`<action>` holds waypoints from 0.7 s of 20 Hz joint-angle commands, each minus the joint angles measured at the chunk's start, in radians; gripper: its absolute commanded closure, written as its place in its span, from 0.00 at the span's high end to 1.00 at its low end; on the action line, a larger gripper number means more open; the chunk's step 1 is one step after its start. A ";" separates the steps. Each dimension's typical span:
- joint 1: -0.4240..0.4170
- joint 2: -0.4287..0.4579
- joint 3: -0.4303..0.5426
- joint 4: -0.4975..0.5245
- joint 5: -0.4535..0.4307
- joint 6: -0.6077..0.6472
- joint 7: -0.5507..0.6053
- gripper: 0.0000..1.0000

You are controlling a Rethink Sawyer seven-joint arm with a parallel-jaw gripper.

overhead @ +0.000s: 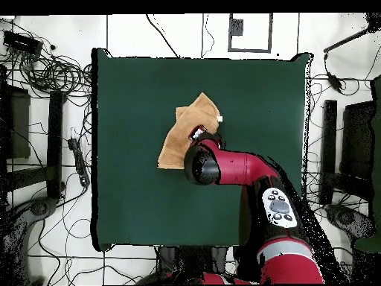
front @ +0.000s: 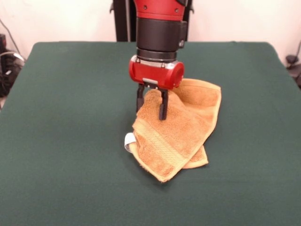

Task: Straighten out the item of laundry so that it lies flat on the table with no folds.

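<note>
The orange-tan towel (front: 176, 129) lies crumpled and folded over itself near the middle of the dark green table (front: 70, 117). Its white tag loop (front: 128, 141) sticks out at the left hem. My gripper (front: 151, 109) comes down at a slant onto the towel's upper left part. Its two black fingers (front: 162, 106) stand on either side of a raised bunch of cloth and pinch it. In the overhead view the towel (overhead: 182, 134) lies above my red arm (overhead: 238, 167), which covers the gripper and part of the cloth. The table (overhead: 134, 201) is far larger than the towel.
Cables and stands (overhead: 52, 74) lie on the floor around the table. Black equipment (front: 7, 70) sits past the table's left edge in the front view.
</note>
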 commanded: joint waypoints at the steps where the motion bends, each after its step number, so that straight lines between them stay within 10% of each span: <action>1: 0.030 0.071 0.060 -0.028 -0.006 0.136 0.000 0.00; 2: -0.005 0.076 0.115 -0.059 -0.032 0.306 -0.136 0.00; 3: -0.039 0.081 0.170 -0.089 -0.057 0.476 -0.273 1.00; 14: -0.057 0.078 0.204 -0.089 -0.107 0.495 -0.242 1.00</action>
